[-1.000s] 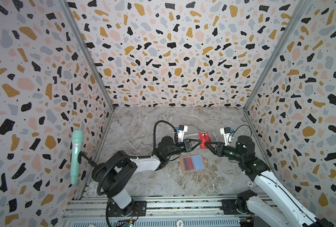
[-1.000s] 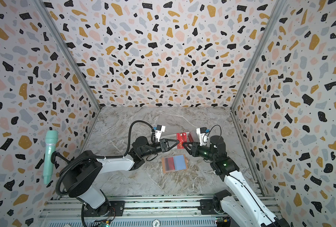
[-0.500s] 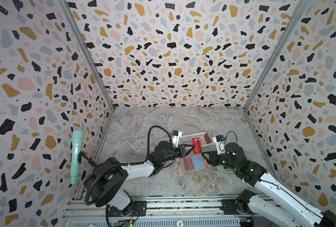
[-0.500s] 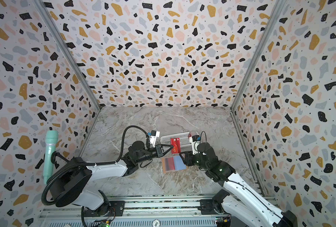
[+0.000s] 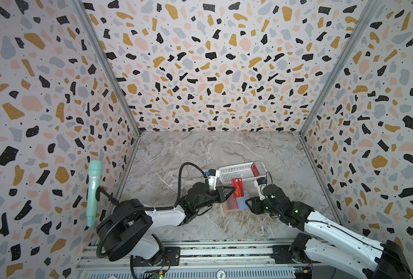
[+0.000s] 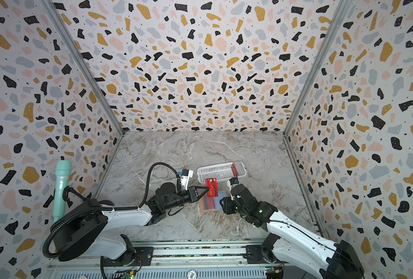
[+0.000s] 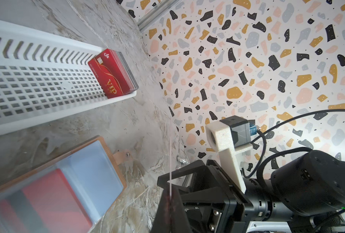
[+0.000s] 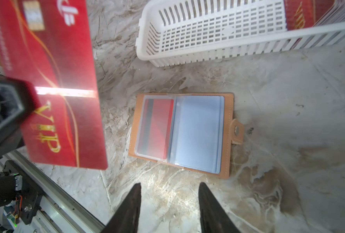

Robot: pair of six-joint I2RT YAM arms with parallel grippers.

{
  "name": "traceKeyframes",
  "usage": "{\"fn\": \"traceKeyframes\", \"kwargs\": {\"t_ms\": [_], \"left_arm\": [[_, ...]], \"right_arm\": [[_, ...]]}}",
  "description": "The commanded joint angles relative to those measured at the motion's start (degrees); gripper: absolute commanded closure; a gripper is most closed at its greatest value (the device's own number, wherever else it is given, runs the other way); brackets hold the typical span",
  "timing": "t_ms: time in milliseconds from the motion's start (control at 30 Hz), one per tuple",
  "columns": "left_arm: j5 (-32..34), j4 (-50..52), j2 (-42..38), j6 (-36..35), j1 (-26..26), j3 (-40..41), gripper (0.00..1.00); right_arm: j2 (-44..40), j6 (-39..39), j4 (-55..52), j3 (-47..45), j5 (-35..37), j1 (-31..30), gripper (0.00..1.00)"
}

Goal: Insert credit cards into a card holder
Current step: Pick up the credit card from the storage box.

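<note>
The card holder [image 8: 197, 131] lies open flat on the marble table, tan with pale blue clear pockets; it shows in both top views [image 5: 232, 205] [image 6: 209, 205]. One red card [image 8: 157, 129] sits in a pocket of it. My left gripper [image 5: 232, 189] [image 7: 170, 193] is shut on a red "VIP" credit card [image 8: 52, 90] [image 6: 211, 187], held on edge just above the holder's far side. My right gripper [image 8: 169, 187] [image 5: 247, 201] hovers open and empty at the holder's right edge.
A white slotted basket [image 5: 236, 171] [image 8: 218, 30] stands just behind the holder, with a stack of red cards [image 7: 113, 72] [image 5: 256, 168] upright at its right end. A green microphone [image 5: 94, 190] is mounted on the left wall. The metal rail [image 5: 200, 251] runs along the front.
Both arms have come forward from the basket. The left gripper carried the red card down over the open holder, and the right gripper dropped beside the holder's right edge.
</note>
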State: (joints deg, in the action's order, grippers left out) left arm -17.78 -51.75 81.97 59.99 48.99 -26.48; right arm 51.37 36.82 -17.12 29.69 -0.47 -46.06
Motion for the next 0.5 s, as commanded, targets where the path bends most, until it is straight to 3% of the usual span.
{"fn": "traceKeyframes", "kwargs": {"t_ms": [0, 467], "left_arm": [[1.95, -0.95, -1.18, -0.24, 0.76, 1.05, 1.0], [4.35, -0.82, -2.06, 0.3, 1.87, 3.27, 1.0]], "right_arm": [[0.63, 0.79, -0.04, -0.74, -0.1, -0.93, 0.52], [2.72, 1.8, 1.06, -4.12, -0.33, -1.74, 0.58]]}}
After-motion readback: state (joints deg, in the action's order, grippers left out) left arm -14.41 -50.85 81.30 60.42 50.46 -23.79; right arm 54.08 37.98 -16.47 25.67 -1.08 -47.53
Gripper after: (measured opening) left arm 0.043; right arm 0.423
